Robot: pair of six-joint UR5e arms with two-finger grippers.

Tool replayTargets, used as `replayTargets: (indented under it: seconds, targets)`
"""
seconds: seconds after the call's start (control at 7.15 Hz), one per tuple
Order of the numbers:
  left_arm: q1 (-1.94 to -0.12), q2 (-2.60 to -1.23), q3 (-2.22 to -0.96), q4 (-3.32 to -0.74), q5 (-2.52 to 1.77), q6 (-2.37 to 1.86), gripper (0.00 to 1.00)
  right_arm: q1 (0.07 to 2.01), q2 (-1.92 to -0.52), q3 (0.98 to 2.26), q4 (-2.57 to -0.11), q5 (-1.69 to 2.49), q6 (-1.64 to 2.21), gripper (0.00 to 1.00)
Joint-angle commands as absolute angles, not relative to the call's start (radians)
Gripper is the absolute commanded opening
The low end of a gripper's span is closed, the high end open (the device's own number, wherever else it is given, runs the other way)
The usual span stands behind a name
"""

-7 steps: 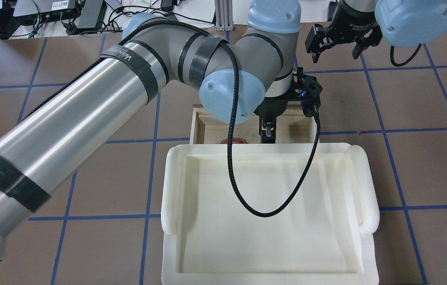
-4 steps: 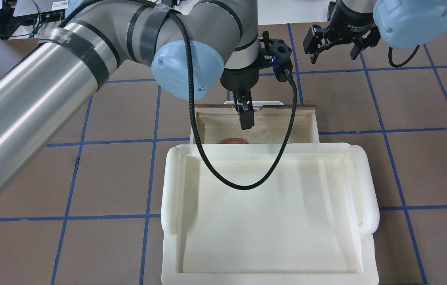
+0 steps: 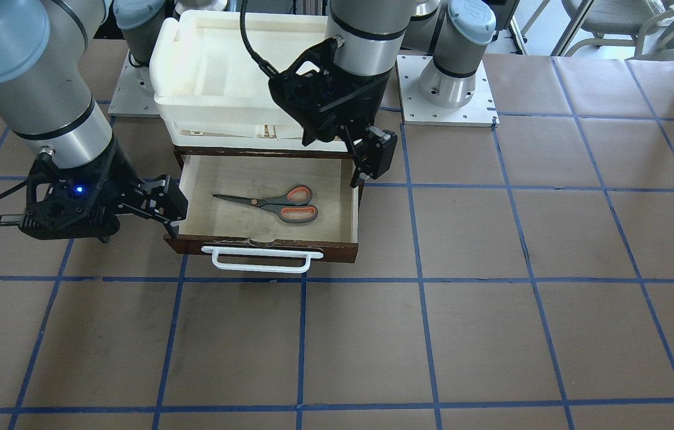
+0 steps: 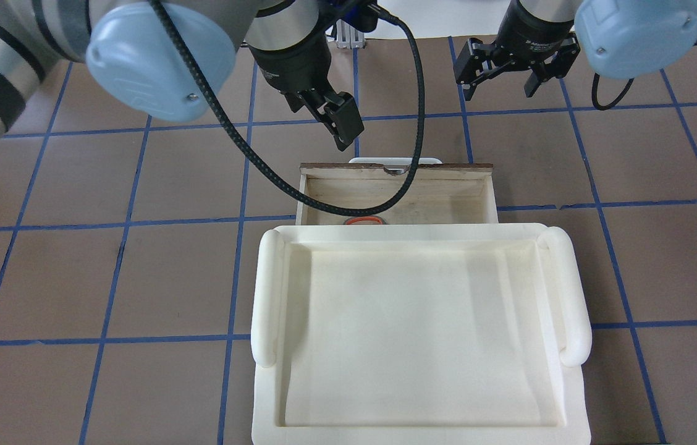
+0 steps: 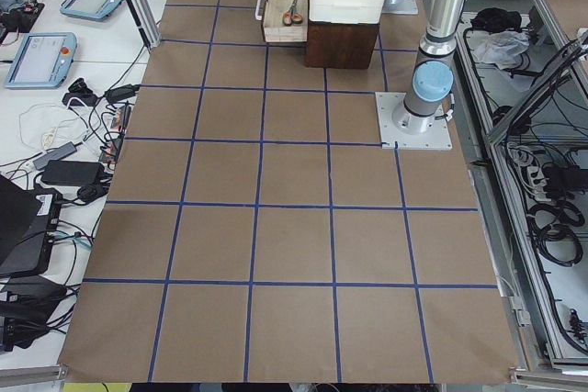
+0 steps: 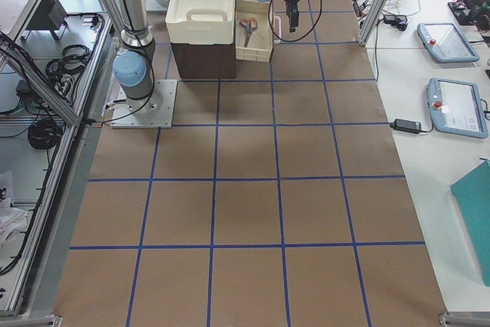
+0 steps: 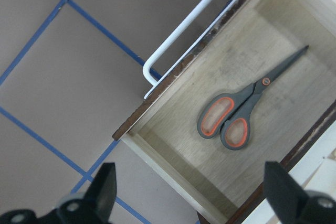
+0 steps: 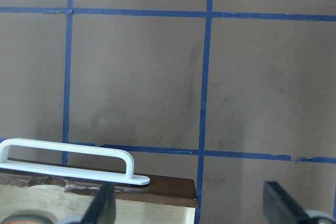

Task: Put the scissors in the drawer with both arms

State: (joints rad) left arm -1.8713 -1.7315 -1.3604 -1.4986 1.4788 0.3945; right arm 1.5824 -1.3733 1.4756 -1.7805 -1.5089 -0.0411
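A small pair of scissors with dark grey handles lined orange-red lies flat on the pale plywood floor of the dark brown wooden drawer. The drawer stands pulled open, and the blades are shut. The loops sit toward the robot's left and the tips point toward its right, clear of the drawer walls. The drawer's white bar handle faces away from the robot. A cream-white plastic tray rests on the cabinet above. The left gripper hangs raised over the drawer, its jaws spread wide and empty in the wrist view. The right gripper hovers near the drawer's front corner on the robot's right, jaws likewise spread and holding nothing.
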Motion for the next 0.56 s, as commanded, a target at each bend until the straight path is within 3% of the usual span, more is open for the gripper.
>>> replayTargets:
  seconds: [0.0, 0.42]
  targets:
    - [-1.771, -1.662, -1.373, -1.522, 1.520, 0.150, 1.00, 1.583, -1.381, 1.476, -1.758, -1.520, -0.041, 1.00]
    - [-1.649, -1.580, -1.402, -1.687, 1.531, 0.110, 1.00, 1.585, -1.384, 1.476, -1.749, -1.549, -0.038, 1.00]
